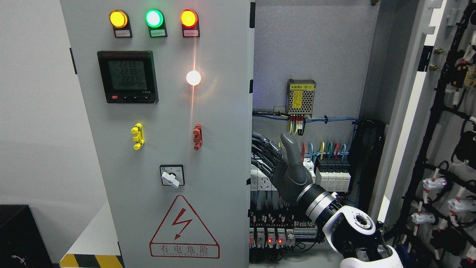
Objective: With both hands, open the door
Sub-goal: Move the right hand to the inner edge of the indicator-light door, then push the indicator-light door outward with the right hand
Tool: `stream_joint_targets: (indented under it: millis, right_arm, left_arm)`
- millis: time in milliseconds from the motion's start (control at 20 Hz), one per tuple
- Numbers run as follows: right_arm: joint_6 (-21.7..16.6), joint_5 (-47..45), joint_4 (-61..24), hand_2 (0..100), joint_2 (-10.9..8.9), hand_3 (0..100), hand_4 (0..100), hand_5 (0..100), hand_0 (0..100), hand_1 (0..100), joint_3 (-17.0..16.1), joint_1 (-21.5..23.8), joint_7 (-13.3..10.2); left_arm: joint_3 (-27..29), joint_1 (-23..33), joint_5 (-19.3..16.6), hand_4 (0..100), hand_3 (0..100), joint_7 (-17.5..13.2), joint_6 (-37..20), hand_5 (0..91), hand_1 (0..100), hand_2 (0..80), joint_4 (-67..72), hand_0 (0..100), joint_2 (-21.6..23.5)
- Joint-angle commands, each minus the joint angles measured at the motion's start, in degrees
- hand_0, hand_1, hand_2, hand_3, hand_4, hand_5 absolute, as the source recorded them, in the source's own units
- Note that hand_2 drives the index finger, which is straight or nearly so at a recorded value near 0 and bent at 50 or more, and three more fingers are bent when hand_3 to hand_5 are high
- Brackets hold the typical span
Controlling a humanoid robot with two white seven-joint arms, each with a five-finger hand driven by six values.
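The cabinet's left door (219, 163) is a grey panel with three lit lamps, a digital meter and a lightning warning triangle, and it stands nearly closed. The right door (409, 123) is swung wide open at the picture's right, its inner face full of black wiring. My right hand (275, 156) comes in from the lower right and sits inside the cabinet at the left door's free edge. Its fingers (264, 150) stretch left to that edge with their tips hidden behind it, and the thumb (290, 147) points up. My left arm is out of view.
Inside the cabinet are a power supply with a yellow label (301, 97), coloured wires, breakers (333, 175) and relays with red lights (269, 238). On the left door are a rotary switch (171, 176) and yellow and red toggles. A white wall and a black box (18, 234) lie left.
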Motion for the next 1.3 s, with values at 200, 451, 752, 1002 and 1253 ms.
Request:
stream_joint_targets:
  millis: [200, 451, 752, 1002, 1253]
  right_arm:
    - [0.4, -0.2, 1.3, 0, 0.16, 0, 0, 0, 0, 0, -0.3, -0.9, 1.1]
    - [0.9, -0.2, 1.6, 0, 0.16, 0, 0, 0, 0, 0, -0.3, -1.0, 1.3]
    - [1.2, -0.2, 1.6, 0, 0.16, 0, 0, 0, 0, 0, -0.3, -1.0, 5.9]
    - [2.0, -0.3, 1.6, 0, 0.08, 0, 0, 0, 0, 0, -0.3, -1.1, 7.1]
    - [2.1, -0.3, 2.0, 0, 0.08, 0, 0, 0, 0, 0, -0.3, -1.9, 8.4]
  left_arm:
    - [-0.3, -0.4, 0.0, 0, 0, 0.0, -0.1, 0.0, 0, 0.0, -1.3, 0, -0.8]
    - [0.0, -0.4, 0.0, 0, 0, -0.1, -0.1, 0.0, 0, 0.0, -1.1, 0, -0.7]
    - [0.0, -0.4, 0.0, 0, 0, -0.1, -0.1, 0.0, 0, 0.0, -1.1, 0, -1.5]
    - [0.0, -0.4, 0.0, 0, 0, -0.1, -0.1, 0.0, 0, 0.0, -1.1, 0, -1.6]
    - [0.0, -0.4, 0.0, 0, 0, -0.1, -0.1, 0.0, 0, 0.0, -1.0, 0, -2.3]
